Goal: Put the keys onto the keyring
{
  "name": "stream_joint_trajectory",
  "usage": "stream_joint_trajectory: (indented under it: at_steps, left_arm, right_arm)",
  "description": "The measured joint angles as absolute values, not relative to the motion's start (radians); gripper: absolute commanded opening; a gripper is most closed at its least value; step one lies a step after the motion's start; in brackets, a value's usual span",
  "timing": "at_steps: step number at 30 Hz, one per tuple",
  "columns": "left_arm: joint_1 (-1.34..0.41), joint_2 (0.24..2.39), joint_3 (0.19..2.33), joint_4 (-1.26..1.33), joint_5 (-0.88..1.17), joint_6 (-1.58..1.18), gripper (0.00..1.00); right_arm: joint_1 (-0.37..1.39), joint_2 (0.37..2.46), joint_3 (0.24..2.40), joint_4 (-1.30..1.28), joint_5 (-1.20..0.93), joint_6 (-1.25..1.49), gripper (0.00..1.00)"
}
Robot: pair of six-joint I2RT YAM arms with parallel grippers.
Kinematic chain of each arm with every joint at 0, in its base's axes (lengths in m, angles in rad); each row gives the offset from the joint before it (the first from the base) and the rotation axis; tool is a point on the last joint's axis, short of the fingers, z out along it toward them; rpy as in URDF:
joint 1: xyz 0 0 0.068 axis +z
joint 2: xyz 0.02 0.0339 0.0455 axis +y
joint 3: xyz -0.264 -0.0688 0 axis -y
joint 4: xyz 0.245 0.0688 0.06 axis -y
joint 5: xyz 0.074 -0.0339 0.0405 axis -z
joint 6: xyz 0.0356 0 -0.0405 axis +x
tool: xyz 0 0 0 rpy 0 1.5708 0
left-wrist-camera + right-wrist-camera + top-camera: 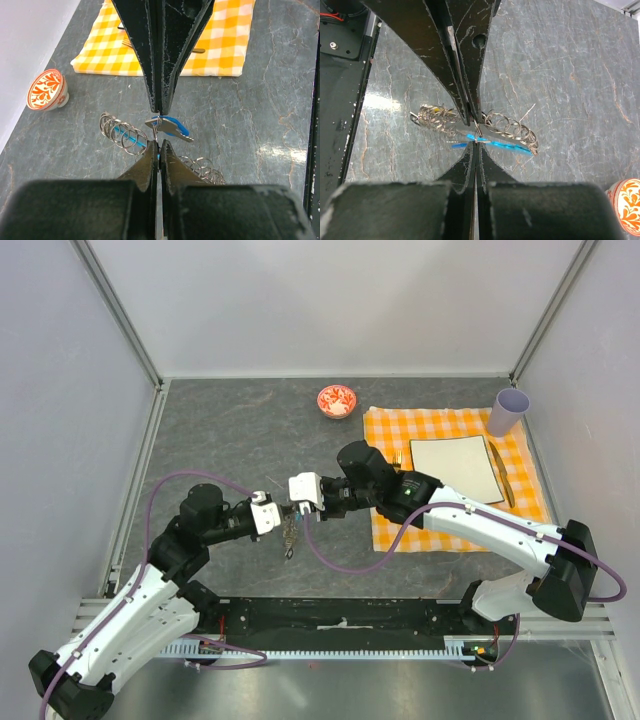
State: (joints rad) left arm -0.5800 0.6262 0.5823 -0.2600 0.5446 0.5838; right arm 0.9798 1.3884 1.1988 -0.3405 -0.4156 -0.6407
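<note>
My two grippers meet tip to tip high above the table's middle. The left gripper (pixel 283 512) (pixel 159 146) is shut on the thin wire of the keyring (pixel 156 132). The keyring's light-blue strip (pixel 506 146) and bunches of small silvery rings (pixel 121 132) hang under the tips, well above the table top. The right gripper (pixel 296 508) (pixel 476 142) comes from the opposite side. It is shut on a flat silvery key (pixel 169 127) with blue behind it, seen edge-on in the right wrist view. From above the bundle (pixel 289 534) is a small dark cluster below the tips.
A red-and-white bowl (pixel 337 400) (pixel 46 90) stands at the back. An orange checked cloth (pixel 390 430) at the right carries a white plate (pixel 455 470) and cutlery. A lilac cup (pixel 508 411) stands at its far corner. A black rail (pixel 340 615) runs along the near edge.
</note>
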Motion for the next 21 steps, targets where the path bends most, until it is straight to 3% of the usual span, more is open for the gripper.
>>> stream_joint_trajectory:
  at_steps: [21]
  left_arm:
    - [-0.58, 0.632, 0.582, -0.26, 0.541, 0.584, 0.02]
  right_arm:
    - [0.98, 1.38, 1.199, -0.37, -0.386, -0.678, 0.0]
